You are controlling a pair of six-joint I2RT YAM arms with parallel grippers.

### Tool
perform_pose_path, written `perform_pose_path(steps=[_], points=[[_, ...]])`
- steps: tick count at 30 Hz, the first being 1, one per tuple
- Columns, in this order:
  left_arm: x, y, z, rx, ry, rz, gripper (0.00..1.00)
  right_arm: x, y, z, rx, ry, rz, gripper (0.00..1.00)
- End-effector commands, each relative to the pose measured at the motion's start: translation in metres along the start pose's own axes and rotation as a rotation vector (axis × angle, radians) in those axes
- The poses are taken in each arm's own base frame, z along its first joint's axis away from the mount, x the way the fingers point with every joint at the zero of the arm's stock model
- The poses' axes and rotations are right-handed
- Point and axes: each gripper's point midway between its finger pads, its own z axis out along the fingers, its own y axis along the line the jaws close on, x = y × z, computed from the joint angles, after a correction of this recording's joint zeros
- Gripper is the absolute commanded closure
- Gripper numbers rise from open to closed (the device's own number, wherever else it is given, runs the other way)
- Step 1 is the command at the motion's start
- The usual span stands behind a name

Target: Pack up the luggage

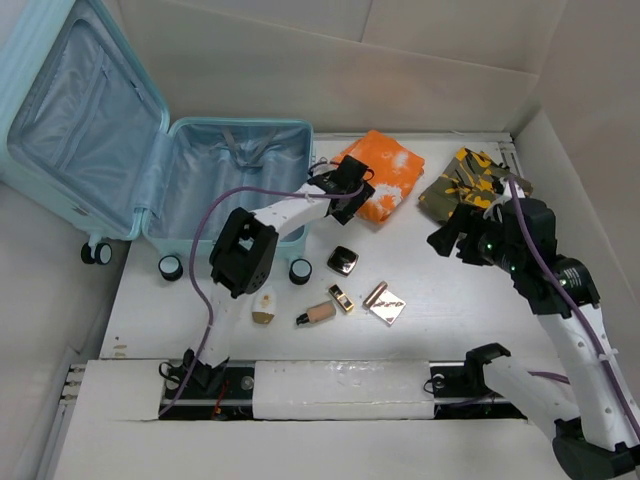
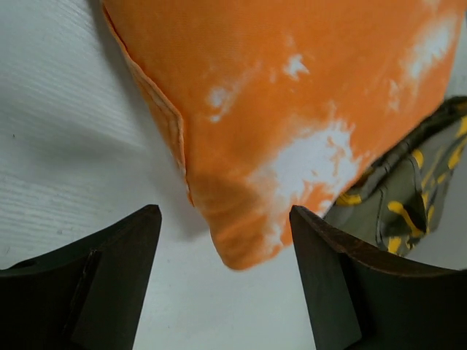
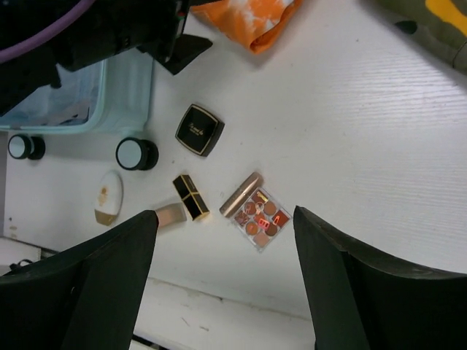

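Two grippers wide open, empty: right gripper [image 1: 448, 240] hovering, left gripper [image 2: 226, 219] straddling orange cloth [image 2: 292, 109] corner. 1st pick pending. Nxt: you lower, pinch, carry to luggage [image 1: 215, 160], open at far-left.

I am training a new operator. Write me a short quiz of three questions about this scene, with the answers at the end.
1. True or false: the luggage lies open.
2. The orange cloth lies: A inside the luggage; B on the table, outside the luggage; C under the luggage.
3. Fill in: the left hand and the right hand are both ___ (open or shut).
Key: 1 true; 2 B; 3 open.
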Motion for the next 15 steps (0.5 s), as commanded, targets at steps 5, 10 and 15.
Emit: perform_pose_path(steps=[5, 10, 15], points=[[-0.022, 0.008, 0.025, -0.148, -0.128, -0.119, 0.33, -0.002, 0.023, -0.010, -0.134, -0.022, -0.063, 0.15], [-0.020, 0.022, 0.047, -0.197, -0.124, -0.172, 0.33, -0.001, 0.030, -0.018, -0.171, -0.029, -0.072, 0.09], [-0.015, 0.023, 0.068, -0.218, -0.123, -0.209, 0.29, 0.004, 0.033, -0.022, -0.193, -0.017, -0.091, 0.06]])
